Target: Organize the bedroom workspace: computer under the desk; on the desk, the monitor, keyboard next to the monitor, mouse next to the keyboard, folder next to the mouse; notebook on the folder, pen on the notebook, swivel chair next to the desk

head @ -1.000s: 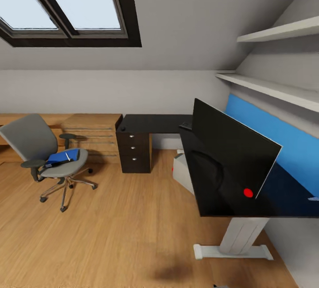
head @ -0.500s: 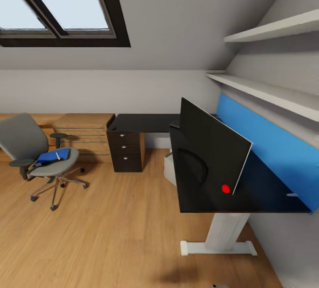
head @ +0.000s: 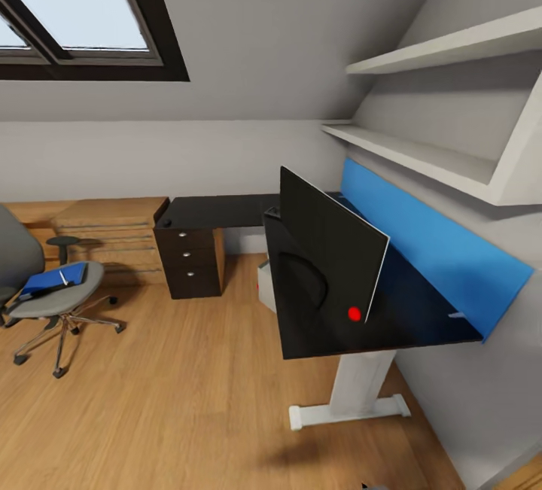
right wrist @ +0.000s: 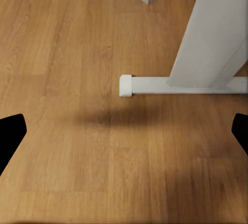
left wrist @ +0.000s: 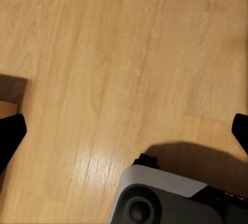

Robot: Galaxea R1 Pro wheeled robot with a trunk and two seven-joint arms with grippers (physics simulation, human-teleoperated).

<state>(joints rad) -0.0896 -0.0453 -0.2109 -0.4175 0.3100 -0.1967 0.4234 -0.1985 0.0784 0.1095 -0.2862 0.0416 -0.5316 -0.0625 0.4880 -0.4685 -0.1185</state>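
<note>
From the head camera, the L-shaped black tabletop (head: 226,210) runs along the far wall and the blue-panelled side wall. The monitor (head: 325,248) stands on it, seen from the front, its red dot at the lower corner. A sliver of the pale computer (head: 265,288) shows on the floor beneath the tabletop. The swivel chair (head: 47,296) sits well apart at the room's left side, with a blue folder (head: 53,279) on its seat and the white pen (head: 63,278) lying on top.

The left wrist camera shows the left pincer (left wrist: 124,131) spread wide over wooden floor (left wrist: 103,53). The right wrist camera shows the right pincer (right wrist: 124,131), also wide and empty, near the white leg (right wrist: 206,43) and its foot.
</note>
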